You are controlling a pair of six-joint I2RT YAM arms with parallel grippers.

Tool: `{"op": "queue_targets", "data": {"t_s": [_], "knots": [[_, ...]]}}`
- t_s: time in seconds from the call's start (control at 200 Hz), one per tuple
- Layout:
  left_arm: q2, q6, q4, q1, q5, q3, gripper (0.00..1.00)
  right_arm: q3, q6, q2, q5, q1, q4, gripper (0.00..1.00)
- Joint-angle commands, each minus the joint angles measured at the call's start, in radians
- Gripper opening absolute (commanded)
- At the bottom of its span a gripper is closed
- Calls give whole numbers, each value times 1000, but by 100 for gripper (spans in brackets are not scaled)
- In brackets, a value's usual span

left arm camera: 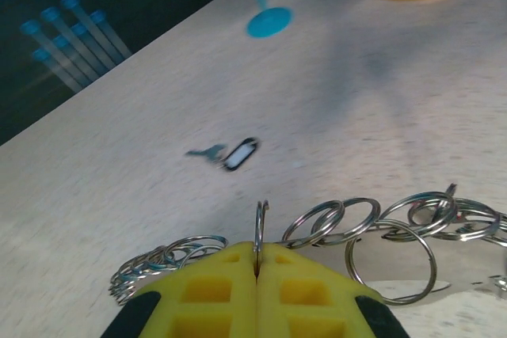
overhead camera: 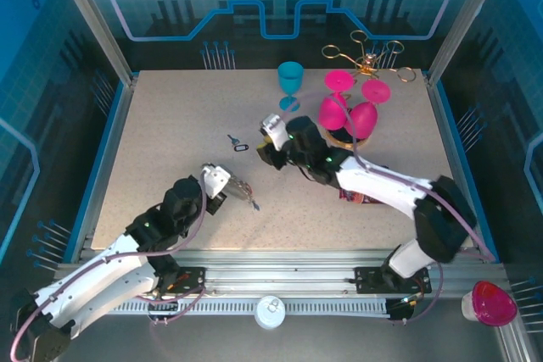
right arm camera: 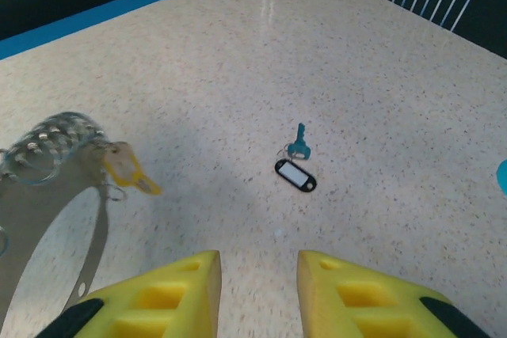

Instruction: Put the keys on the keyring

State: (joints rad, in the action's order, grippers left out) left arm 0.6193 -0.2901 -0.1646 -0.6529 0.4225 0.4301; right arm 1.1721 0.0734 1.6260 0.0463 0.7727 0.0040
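From above, the left claw (overhead camera: 229,186) is small and its fingertips are hard to separate. The keyring (overhead camera: 244,194) trails from it toward the lower right, hanging above the desk (overhead camera: 170,125). A key (overhead camera: 232,138) with a dark tag (overhead camera: 241,147) lies loose between the two claws, just left of the right claw (overhead camera: 266,143), whose fingers are too dark here to read. The right forearm half covers something red (overhead camera: 352,197) that I cannot identify.

In the left wrist view, the left claw (left arm camera: 257,252) is pressed together, pinching one ring of the keyring (left arm camera: 260,223), which stands upright and edge-on. The other rings fan out to either side; the left bunch is blurred and the right end is cut off by the frame. The key (left arm camera: 204,151) and tag (left arm camera: 240,153) lie beyond the claw, well apart from it. Their long axis runs lower left to upper right, with the blade to the left. A teal goblet (left arm camera: 268,21) is cut off above its foot.

In the right wrist view, the right claw (right arm camera: 257,279) is spread with nothing between its fingers. The key (right arm camera: 299,144) lies ahead of it, apart, with its blade pointing away. The tag (right arm camera: 295,174) sits nearer the claw, slanting down to the right. The keyring (right arm camera: 51,144) is a blurred coil at the left, partly cut off, with a yellow tag (right arm camera: 127,170) hanging beside it
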Motion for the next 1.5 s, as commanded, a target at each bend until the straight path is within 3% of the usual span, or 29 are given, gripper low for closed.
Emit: {"op": "queue_targets", "data": {"t_s": [0.0, 0.185, 0.485, 0.815, 1.026, 1.206, 1.336, 1.496], "knots": [[-33, 81, 17, 71, 89, 26, 0, 189, 103, 151, 66, 21, -196, 32], [-48, 111, 48, 157, 94, 10, 0, 463, 127, 410, 128, 54, -313, 37], [-71, 96, 66, 178, 127, 2, 0, 799, 220, 751, 197, 67, -440, 42], [-90, 89, 52, 177, 116, 7, 0, 1067, 238, 966, 316, 79, -594, 42], [-92, 85, 50, 178, 109, 9, 0, 1142, 232, 1023, 345, 82, -628, 34], [-96, 84, 44, 178, 106, 7, 0, 1142, 223, 1019, 362, 87, -637, 19], [-97, 83, 36, 178, 95, 10, 0, 1043, 177, 941, 364, 98, -573, 0], [-93, 76, 31, 178, 38, 14, 0, 866, 130, 788, 366, 100, -504, 0]]}}
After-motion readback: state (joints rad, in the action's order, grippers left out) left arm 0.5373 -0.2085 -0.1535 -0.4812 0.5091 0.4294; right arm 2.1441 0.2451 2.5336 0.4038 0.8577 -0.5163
